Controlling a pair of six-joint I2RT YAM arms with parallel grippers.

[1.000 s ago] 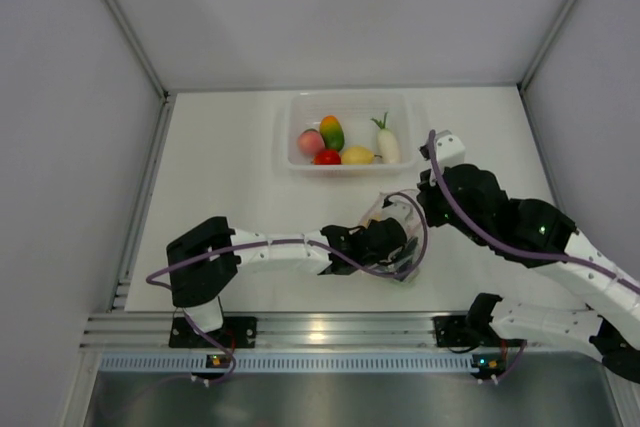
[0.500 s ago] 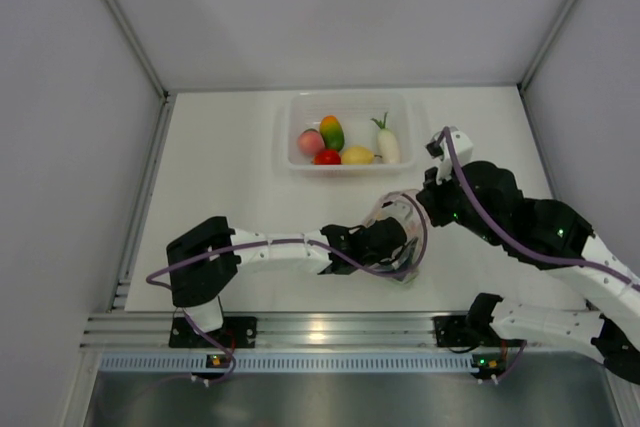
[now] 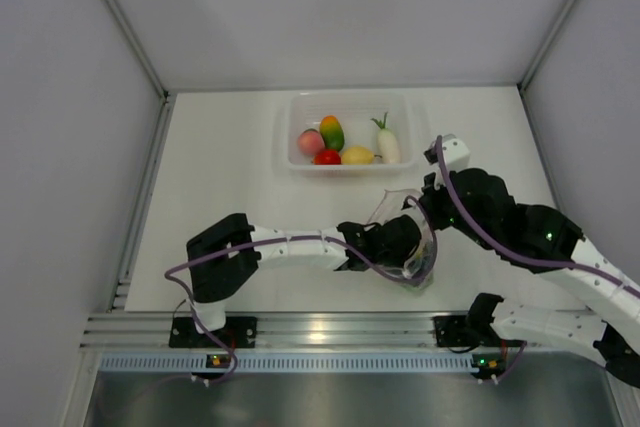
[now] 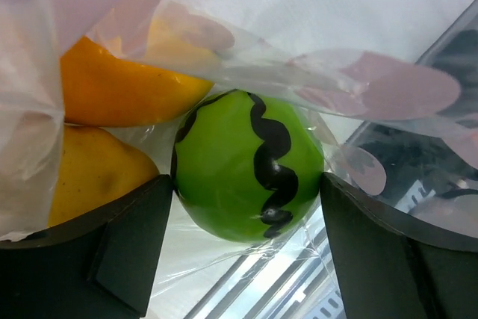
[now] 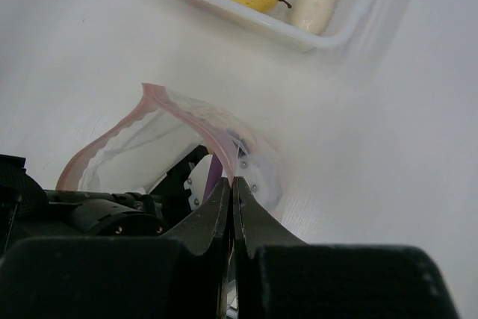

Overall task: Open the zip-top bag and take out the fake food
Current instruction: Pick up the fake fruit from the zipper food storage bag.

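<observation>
The right end effector [image 5: 232, 184] is closed, pinching the zip-top bag [image 5: 142, 140] at its rim. The left end effector [image 4: 246, 184] reaches inside, fingers wide around 1 green fake food [image 4: 239, 162]; whether it grips is unclear.

No readable writing in any view.
There are black wavy lines painted on the green fake fruit [image 4: 224, 162] inside the zip-top bag, and pink spots on the bag [image 4: 299, 80]; they form no letter, number or brand.
</observation>
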